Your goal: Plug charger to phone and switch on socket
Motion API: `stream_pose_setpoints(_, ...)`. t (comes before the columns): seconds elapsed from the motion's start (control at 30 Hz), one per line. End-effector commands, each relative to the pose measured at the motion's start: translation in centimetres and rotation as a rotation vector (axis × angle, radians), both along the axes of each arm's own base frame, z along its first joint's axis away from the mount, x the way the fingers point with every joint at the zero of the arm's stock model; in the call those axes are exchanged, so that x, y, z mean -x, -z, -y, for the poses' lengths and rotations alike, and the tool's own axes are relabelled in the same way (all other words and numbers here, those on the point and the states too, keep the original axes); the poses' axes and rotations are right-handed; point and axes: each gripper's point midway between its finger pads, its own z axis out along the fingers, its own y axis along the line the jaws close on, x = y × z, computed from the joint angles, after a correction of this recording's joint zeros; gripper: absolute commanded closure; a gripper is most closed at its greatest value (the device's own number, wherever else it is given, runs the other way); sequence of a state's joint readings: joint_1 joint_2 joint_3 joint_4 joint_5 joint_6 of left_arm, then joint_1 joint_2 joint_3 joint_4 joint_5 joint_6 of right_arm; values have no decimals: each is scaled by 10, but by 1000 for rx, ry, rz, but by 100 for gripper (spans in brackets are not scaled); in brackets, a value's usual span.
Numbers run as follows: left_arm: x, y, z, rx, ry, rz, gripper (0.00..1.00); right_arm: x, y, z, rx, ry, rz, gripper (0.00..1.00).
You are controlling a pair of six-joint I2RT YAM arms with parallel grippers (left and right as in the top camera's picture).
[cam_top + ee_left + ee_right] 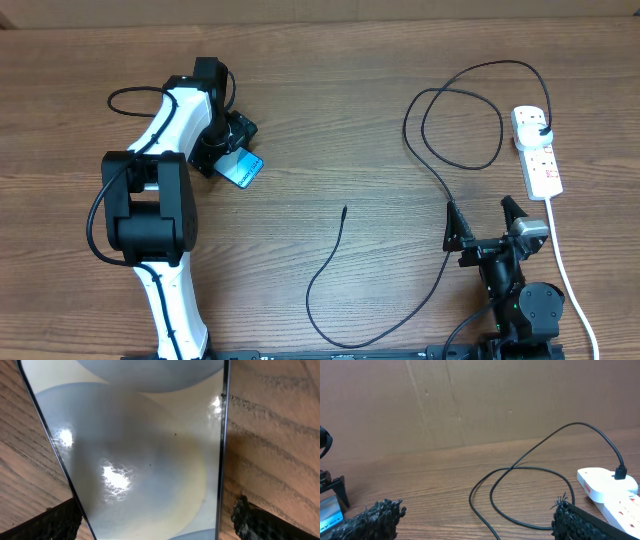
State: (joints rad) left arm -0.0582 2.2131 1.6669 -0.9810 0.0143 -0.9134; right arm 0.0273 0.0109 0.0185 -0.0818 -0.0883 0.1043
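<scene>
The left arm reaches forward from its base at the near edge of the bench, its white link angled toward the far left, its wrist bent down over the phone. The left end effector hangs low above the glossy screen, with its fingers wide apart, one on each long side of the phone. A sliver of wood shows beside the right-hand finger; on the other side I cannot tell whether finger and phone edge touch.

The right arm sits folded close to its base at the near right. The right end effector points toward the far edge, fingers spread wide with nothing between them.

The socket lies at the far right, its white cord trailing toward the near edge. The charger is seated in the strip's far outlet, with the cable's black plug in it. Its cable loops across the bench and passes beneath the right end effector. It curls back to end with the connector tip lying loose mid-bench, well apart from the phone.
</scene>
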Motion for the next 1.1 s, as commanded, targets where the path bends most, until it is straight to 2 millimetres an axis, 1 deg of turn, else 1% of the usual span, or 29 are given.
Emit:
stream_pose_setpoints(0.0,6,6,-3,-20,16,-25,0,0,2,0,1,3,2,0)
stream_pose_setpoints(0.23,15,16,-4,-24,16,-47,0,0,2,0,1,3,2,0)
stream_pose_setpoints(0.4,24,25,-5,-25,-37,-69,0,0,2,0,1,3,2,0)
stream_pose_setpoints(0.83,23,26,-2,-11,-36,-65,0,0,2,0,1,3,2,0)
stream_pose_setpoints(0.93,23,25,4,27,-39,-64,0,0,2,0,1,3,2,0)
stream_pose_setpoints(1.07,22,25,6,67,-76,-65,0,0,2,0,1,3,2,0)
